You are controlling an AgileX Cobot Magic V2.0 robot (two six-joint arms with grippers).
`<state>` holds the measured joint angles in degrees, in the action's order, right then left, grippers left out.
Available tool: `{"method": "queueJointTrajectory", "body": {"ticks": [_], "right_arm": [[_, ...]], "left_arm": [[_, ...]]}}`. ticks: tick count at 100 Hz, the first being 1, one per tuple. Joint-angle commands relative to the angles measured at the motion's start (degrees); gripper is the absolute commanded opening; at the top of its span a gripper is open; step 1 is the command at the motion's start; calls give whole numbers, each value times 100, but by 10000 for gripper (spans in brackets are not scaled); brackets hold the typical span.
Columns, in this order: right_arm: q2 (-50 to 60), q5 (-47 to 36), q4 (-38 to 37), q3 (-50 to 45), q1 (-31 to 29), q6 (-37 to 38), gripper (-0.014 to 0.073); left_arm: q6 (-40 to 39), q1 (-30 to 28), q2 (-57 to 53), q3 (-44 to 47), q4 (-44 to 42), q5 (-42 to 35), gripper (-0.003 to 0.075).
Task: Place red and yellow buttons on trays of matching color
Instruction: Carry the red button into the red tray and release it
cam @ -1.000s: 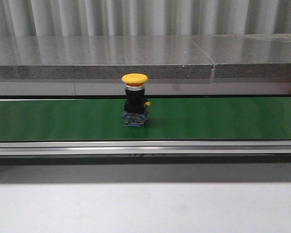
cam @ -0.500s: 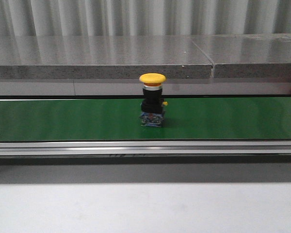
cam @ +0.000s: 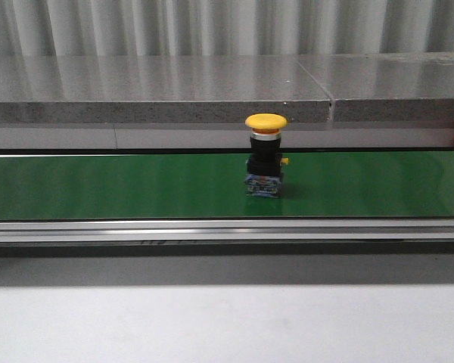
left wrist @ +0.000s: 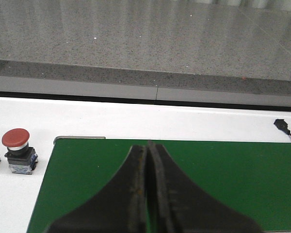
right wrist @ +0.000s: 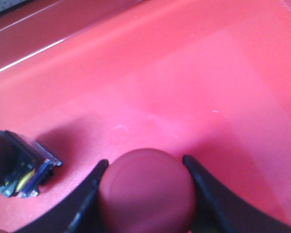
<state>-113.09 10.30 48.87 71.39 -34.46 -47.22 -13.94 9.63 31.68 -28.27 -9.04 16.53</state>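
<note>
Factory-style test cell or lab — green conveyor belt [cam: 98, 185] on an aluminium rail [cam: 227, 229], polished granite slab [cam: 151, 87] behind, corrugated metal wall [cam: 212, 26] (grey), industrial push-buttons as stock — white bench [cam: 227, 321] in front.

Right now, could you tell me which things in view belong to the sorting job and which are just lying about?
Job:
yellow button on the green belt
red button in the right gripper
red tray
red button on the white surface

Lying about:
black cable end
grey stone ledge
</note>
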Motion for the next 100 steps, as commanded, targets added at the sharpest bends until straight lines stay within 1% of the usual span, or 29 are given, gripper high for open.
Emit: {"method": "queueJointTrajectory", "body": {"ticks": [1,10,16,38,55,81,100], "right_arm": [[296,-221,25,177,-21,-68,450],[332,-227,25,177,-21,-68,557],[383,-257,25,177,-21,-68,587],[723,-345,25,177,-21,-68,584],[1183,-276,31,177,-21,-68,584],[2098,889,26,159,89,-68,582],[2792,1658,-98,159,513,-68,582]], "left_arm": [[-20,44,1,-153,-12,-402,-21],[-20,44,1,-153,-12,-402,-21],[-20,44,1,-153,-12,-402,-21],[-20,44,1,-153,-12,-402,-21],[-20,44,1,-153,-12,-402,-21],[-20,44,1,-153,-12,-402,-21],[-20,44,1,-153,-12,-402,-21]]}}
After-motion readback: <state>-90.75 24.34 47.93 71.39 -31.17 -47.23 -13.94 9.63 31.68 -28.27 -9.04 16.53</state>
